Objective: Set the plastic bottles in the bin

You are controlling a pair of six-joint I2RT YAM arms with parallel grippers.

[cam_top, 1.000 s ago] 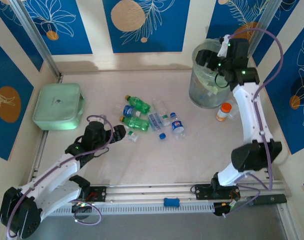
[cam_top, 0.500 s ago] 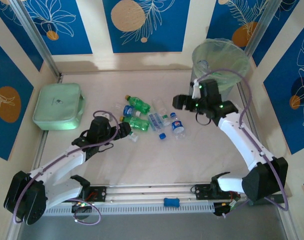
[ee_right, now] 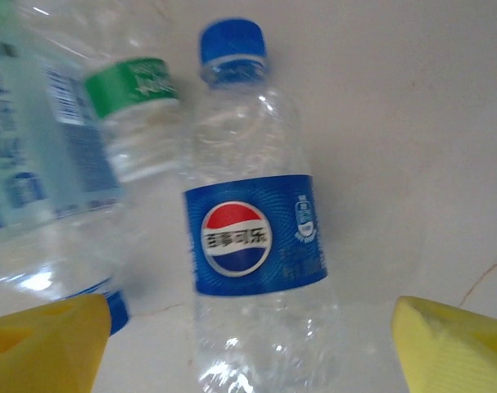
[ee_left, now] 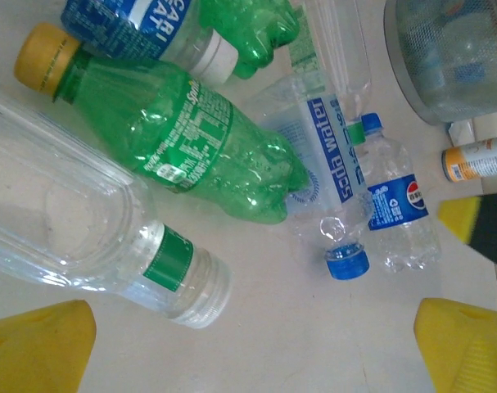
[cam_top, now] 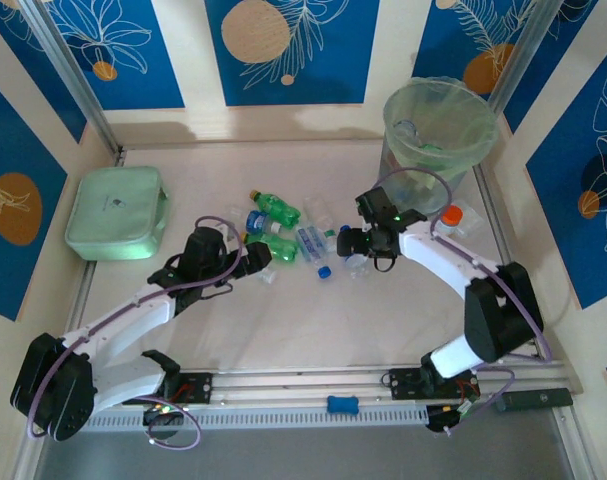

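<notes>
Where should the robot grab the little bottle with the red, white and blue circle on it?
Across the blue label of the Pepsi bottle, coming straight down. It lies flat on the table, and the label band is smooth and round. The open right gripper has a finger on each side of it; a green-banded bottle crowds one side.
</notes>
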